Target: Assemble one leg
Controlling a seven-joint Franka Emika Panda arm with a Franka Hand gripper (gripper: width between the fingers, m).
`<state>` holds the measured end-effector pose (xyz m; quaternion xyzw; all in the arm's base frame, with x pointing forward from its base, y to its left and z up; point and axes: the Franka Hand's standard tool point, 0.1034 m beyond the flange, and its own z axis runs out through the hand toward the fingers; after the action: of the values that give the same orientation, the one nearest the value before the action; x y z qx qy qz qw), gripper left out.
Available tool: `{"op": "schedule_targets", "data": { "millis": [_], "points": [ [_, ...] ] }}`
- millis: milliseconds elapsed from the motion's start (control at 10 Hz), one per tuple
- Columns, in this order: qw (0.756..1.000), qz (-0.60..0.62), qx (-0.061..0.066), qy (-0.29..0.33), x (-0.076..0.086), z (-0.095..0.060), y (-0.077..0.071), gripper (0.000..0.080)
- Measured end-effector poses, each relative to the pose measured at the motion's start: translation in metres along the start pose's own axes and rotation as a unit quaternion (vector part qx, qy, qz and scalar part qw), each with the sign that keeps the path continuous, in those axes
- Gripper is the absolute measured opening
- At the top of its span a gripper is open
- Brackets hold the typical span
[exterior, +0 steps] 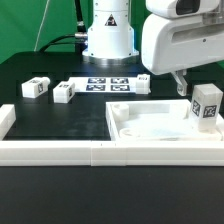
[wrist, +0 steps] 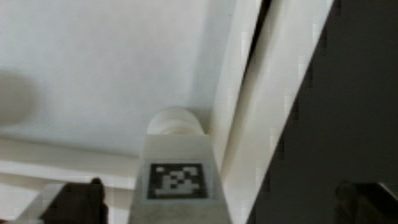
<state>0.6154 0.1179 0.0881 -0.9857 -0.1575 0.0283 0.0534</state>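
Observation:
The leg (exterior: 205,103), a small white block with a black-and-white tag, stands upright at the panel's (exterior: 150,128) corner on the exterior view's right. My gripper (exterior: 197,88) hangs just above and around it. In the wrist view the leg (wrist: 175,175) sits between my two dark fingertips (wrist: 80,202), with a gap on each side, so the gripper (wrist: 217,205) is open and not touching it. The leg's rounded end rests against the white panel (wrist: 89,60).
Three more tagged legs lie on the black table: two at the exterior view's left (exterior: 37,88) (exterior: 65,92) and one near the middle (exterior: 143,83). The marker board (exterior: 108,84) lies by the robot base. Long white border rails (exterior: 90,151) run along the front.

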Motion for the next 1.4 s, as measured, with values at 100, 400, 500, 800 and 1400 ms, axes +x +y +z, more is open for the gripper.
{"op": "schedule_targets", "data": {
  "millis": [100, 400, 500, 800, 1400],
  "points": [
    [1.0, -0.002, 0.001, 0.0, 0.0009, 0.0034, 0.0066, 0.0649],
    [1.0, 0.002, 0.001, 0.006, 0.0069, 0.0051, 0.0114, 0.0649],
    [1.0, 0.002, 0.001, 0.007, 0.0088, 0.0033, 0.011, 0.0649],
    [1.0, 0.001, 0.0, 0.01, 0.0095, 0.0039, 0.0096, 0.0362],
    [0.998, 0.066, 0.003, 0.01, 0.0099, 0.0039, 0.0084, 0.0291]
  ]
}}
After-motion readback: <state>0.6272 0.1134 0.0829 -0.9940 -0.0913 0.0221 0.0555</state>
